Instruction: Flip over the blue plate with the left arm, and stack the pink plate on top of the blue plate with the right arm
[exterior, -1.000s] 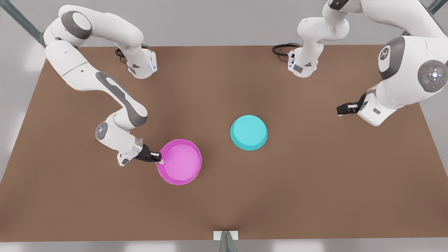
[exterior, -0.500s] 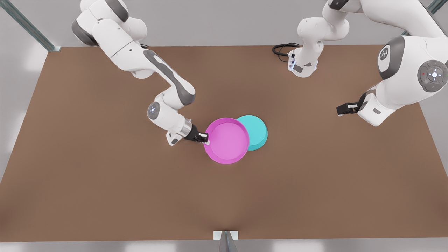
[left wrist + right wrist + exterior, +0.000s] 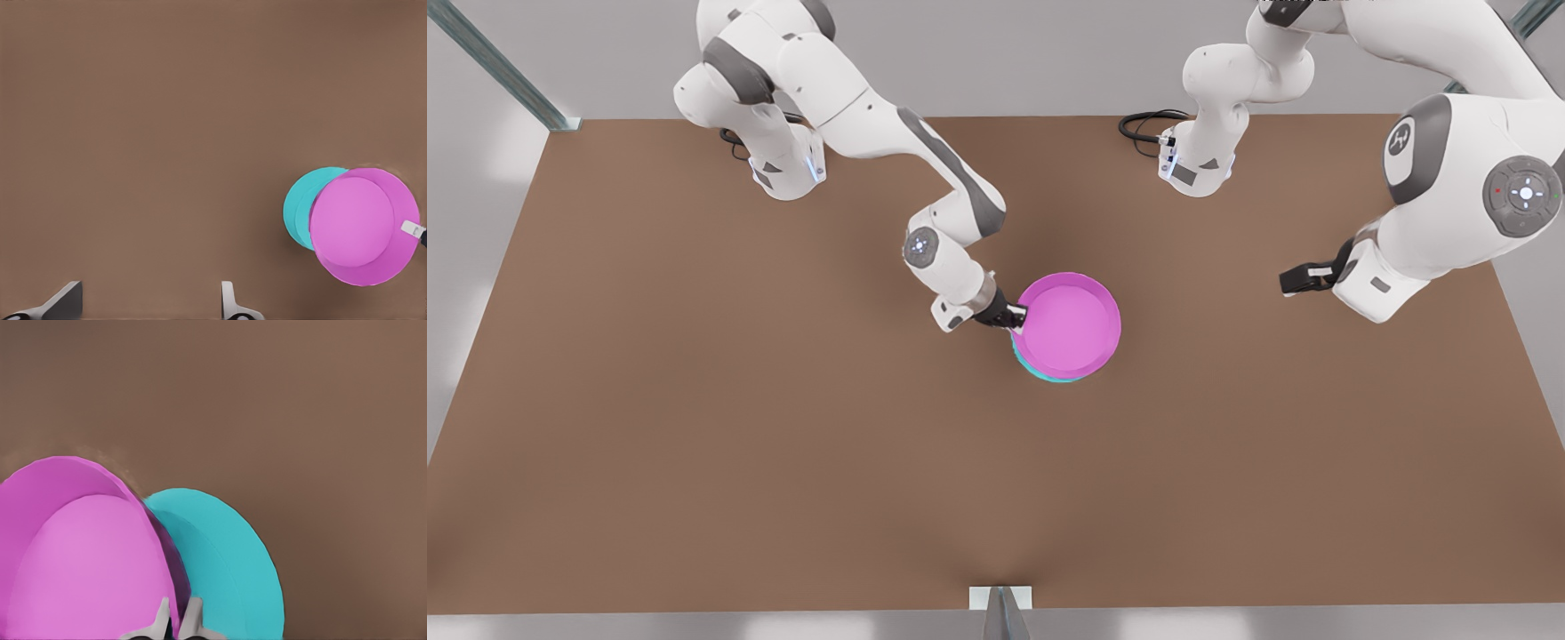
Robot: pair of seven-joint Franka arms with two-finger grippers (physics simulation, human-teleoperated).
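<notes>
While my right jaws [image 3: 1017, 316] clench the near rim of the pink plate [image 3: 1069, 324], I hold it just above the blue plate [image 3: 1049, 374], close to the middle of the front view. Only a cyan sliver peeks out along the pink plate's lower edge there. On my right wrist view the fingers [image 3: 162, 621] pinch the pink rim, with the blue plate [image 3: 227, 567] base-up behind it. My left jaws [image 3: 1288, 282] hang released at the front view's right, well apart from both plates, that arm waiting over the brown desk [image 3: 694, 444].
</notes>
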